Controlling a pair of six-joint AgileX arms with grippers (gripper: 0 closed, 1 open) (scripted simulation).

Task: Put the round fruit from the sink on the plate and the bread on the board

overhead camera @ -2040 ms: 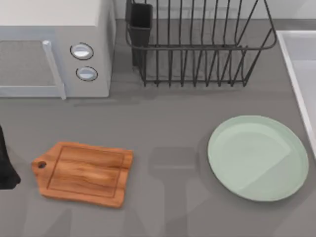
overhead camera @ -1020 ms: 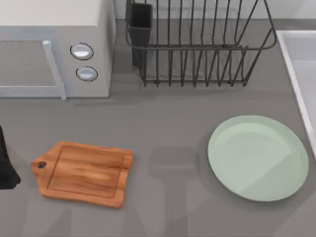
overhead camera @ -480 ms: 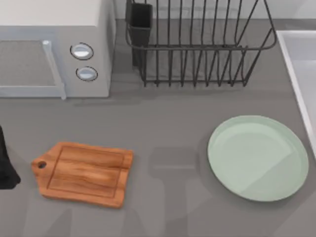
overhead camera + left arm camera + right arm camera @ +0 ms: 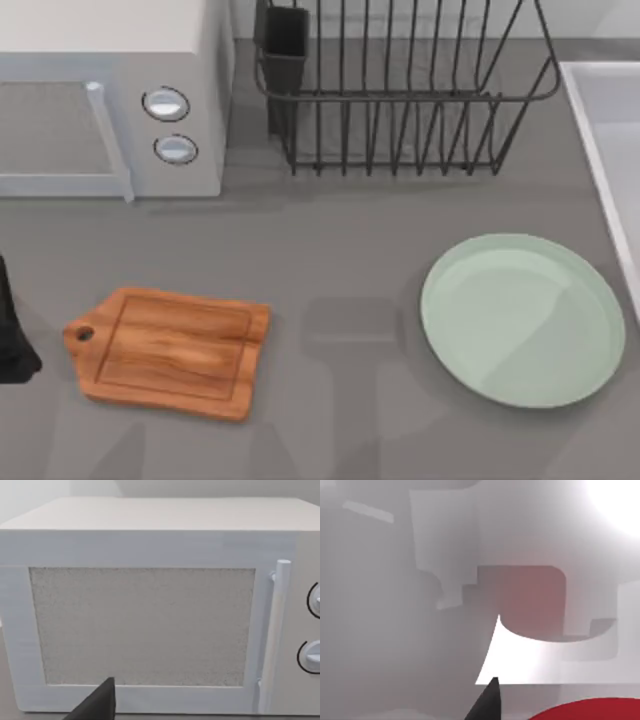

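Observation:
The round fruit shows as a bright red curve inside the pale sink in the right wrist view. A dark part of my right gripper hangs close beside the fruit. In the top view the sink runs along the right edge. The mint-green plate lies just left of the sink. The brown board lies at the front left with nothing on it. The bread is out of view. My left arm sits parked at the table's left edge, and its gripper faces the microwave.
A white microwave stands at the back left, its door close in front of the left wrist. A black wire dish rack stands at the back centre. Bare grey tabletop lies between the board and the plate.
The shadow across the plate has shifted slightly. The board, the plate and the left arm have not moved.

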